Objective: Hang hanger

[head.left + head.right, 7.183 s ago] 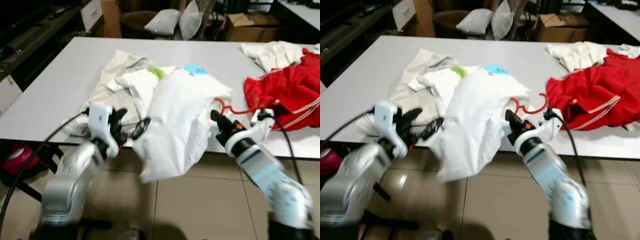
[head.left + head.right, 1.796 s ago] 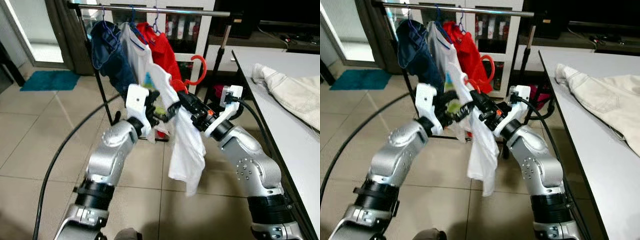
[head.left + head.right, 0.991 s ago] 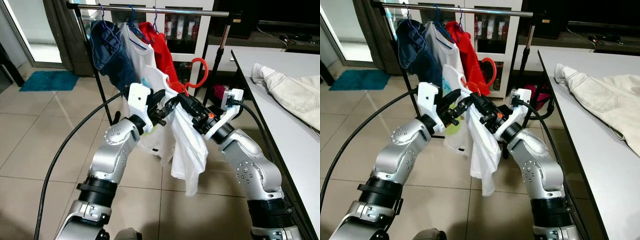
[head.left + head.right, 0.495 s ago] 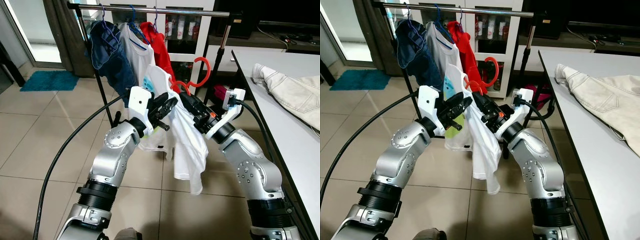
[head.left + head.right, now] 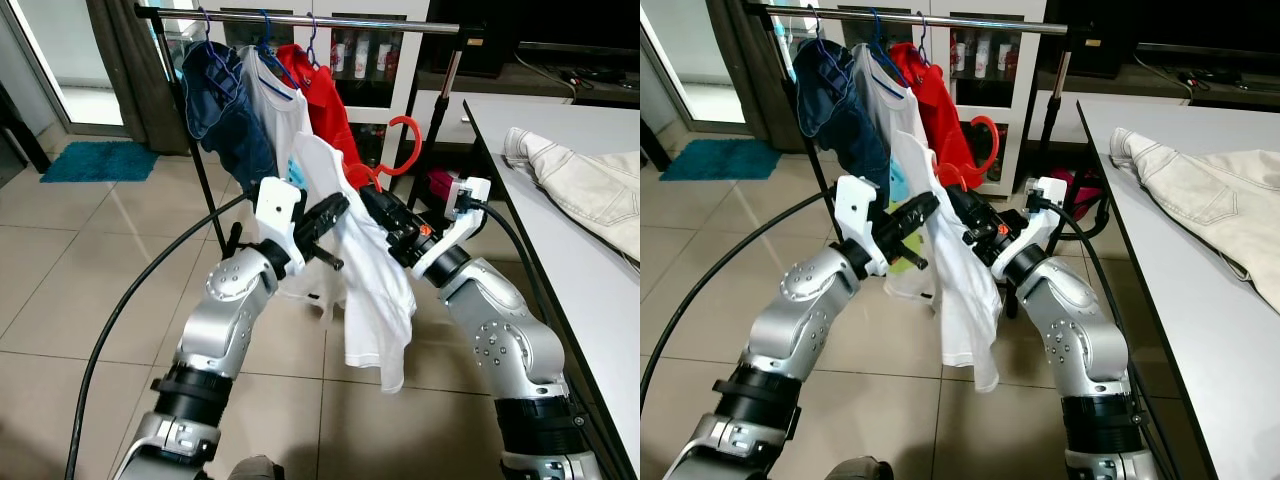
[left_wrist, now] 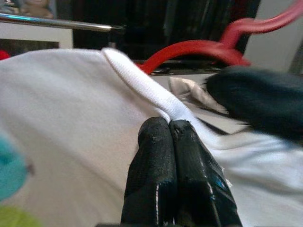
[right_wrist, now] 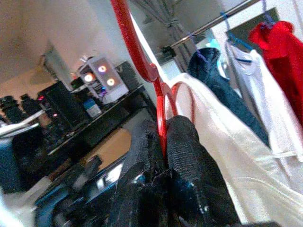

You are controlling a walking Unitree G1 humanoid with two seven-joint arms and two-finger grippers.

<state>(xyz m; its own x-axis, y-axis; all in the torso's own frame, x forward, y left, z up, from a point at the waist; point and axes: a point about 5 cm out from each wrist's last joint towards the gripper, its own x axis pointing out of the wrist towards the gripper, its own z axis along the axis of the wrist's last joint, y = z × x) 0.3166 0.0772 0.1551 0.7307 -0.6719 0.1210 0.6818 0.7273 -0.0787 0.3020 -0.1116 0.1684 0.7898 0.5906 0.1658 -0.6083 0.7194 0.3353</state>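
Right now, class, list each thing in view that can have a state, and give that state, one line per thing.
Red hanger: held up, hook not yet on the rail.
White shirt: draped on the red hanger, hanging down.
Left tool: shut on the white shirt.
Right tool: shut on the red hanger.
Rail: carries three hung garments.
Pale jeans: lying on the table.

The rail is crowded at its left end by 3 hung garments: navy, white, red. Right of them the bar runs bare to its right post. The table edge hems in the right side.
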